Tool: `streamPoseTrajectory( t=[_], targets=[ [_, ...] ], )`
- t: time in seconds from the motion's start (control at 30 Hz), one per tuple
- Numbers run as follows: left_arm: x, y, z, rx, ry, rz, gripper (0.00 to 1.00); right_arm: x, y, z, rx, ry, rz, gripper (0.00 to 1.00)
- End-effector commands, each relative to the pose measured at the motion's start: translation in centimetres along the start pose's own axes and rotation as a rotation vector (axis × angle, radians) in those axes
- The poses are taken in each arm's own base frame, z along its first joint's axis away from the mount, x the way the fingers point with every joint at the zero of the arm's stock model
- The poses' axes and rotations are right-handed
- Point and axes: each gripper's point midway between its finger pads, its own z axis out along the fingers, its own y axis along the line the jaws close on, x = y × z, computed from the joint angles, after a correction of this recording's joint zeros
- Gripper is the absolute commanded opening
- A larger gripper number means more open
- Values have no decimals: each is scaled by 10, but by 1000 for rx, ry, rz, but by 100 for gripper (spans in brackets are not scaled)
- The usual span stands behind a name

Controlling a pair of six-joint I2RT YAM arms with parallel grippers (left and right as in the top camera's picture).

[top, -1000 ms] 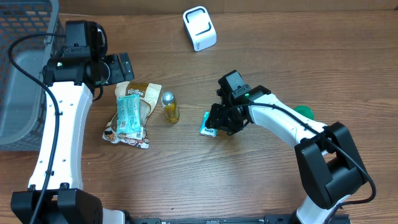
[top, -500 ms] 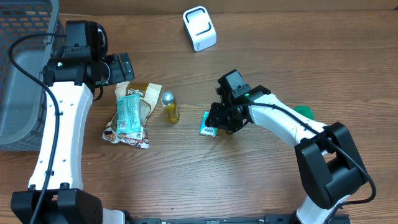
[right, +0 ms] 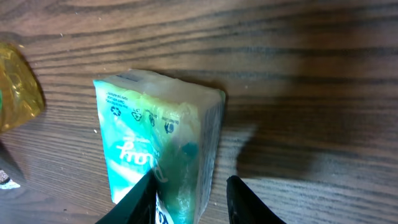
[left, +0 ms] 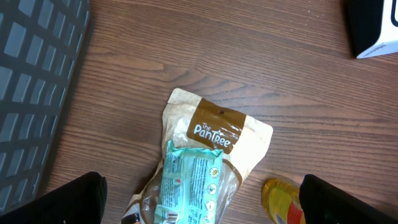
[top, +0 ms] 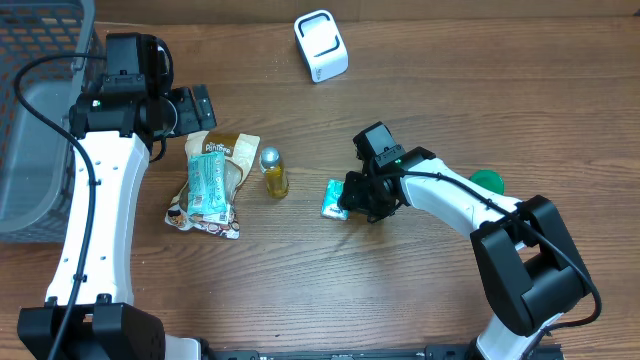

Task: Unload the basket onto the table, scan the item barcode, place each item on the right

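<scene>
Two arms work at the table (top: 420, 300), and the teal tissue pack (top: 335, 198) lies flat near its middle. The right gripper (top: 358, 197) sits at the pack's right end with its jaws partly closed. One finger (right: 146, 196) overlaps the top face and the other (right: 242, 199) stands just off the side edge, so I cannot tell whether it pinches. A yellow bottle (top: 272, 173) stands near the pack's left, and beyond it lies a bread bag (top: 230, 150) with a second teal packet (top: 208, 185) on top. The white scanner (top: 320, 45) sits well above the pack, with bare wood between them. Far up-left of the pack, the left gripper (top: 195, 108) hovers spread wide, holding nothing. A grey basket (top: 35, 120) lines the far left edge. Wide bare wood lies below the pack.
</scene>
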Motion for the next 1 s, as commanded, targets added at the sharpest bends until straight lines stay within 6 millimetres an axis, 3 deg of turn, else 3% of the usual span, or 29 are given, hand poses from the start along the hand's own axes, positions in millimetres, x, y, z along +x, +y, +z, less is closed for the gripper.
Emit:
streamPoseTrajectory(
  t=[0.0, 0.77, 0.97],
  targets=[
    [-6, -6, -5, 13, -16, 0, 99, -3, 0, -4, 2, -27, 1, 33],
    [-6, -6, -5, 13, -16, 0, 100, -3, -1, -4, 7, -31, 1, 33],
    [-6, -6, -5, 13, -16, 0, 100, -4, -1, -4, 6, -32, 0, 29]
  ],
)
